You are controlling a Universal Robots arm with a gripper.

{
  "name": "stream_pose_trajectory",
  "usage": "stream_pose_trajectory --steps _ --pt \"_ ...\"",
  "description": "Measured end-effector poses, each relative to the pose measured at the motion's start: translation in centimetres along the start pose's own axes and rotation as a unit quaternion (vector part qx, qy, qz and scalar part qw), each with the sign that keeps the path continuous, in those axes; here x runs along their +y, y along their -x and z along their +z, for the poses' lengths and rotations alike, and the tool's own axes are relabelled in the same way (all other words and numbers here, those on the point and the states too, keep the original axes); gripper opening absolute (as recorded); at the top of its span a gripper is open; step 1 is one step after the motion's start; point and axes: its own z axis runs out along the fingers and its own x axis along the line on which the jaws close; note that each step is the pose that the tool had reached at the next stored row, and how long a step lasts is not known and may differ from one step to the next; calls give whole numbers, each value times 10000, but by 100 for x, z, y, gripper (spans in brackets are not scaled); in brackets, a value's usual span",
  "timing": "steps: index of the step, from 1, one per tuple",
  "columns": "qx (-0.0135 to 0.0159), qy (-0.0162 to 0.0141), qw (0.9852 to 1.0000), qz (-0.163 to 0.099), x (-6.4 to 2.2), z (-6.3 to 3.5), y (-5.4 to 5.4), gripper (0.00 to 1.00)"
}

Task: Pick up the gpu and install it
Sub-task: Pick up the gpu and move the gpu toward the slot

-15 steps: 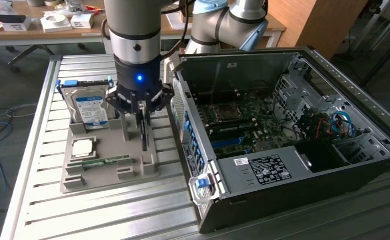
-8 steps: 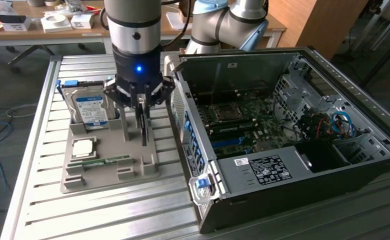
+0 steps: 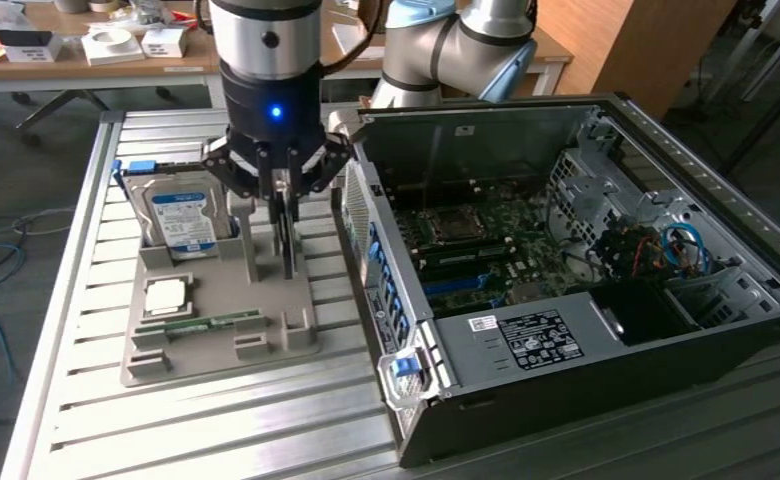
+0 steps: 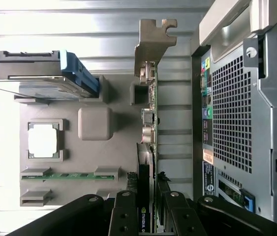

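Thin card (image 3: 287, 245) on edge above tray (image 3: 277, 350), centre left. Probably light, stiff, easy to break; best held by top edge. Gripper (image 3: 286, 195) around it; squeezing.

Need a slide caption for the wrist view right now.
Claw clamped on the edge-on gpu at the gray tray, beside the PC case.
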Motion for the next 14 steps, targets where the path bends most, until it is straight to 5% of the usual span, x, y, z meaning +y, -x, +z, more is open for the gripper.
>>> stream_pose_trajectory --steps 14 --pt "2 61 10000 -1 26 -355 -1 26"
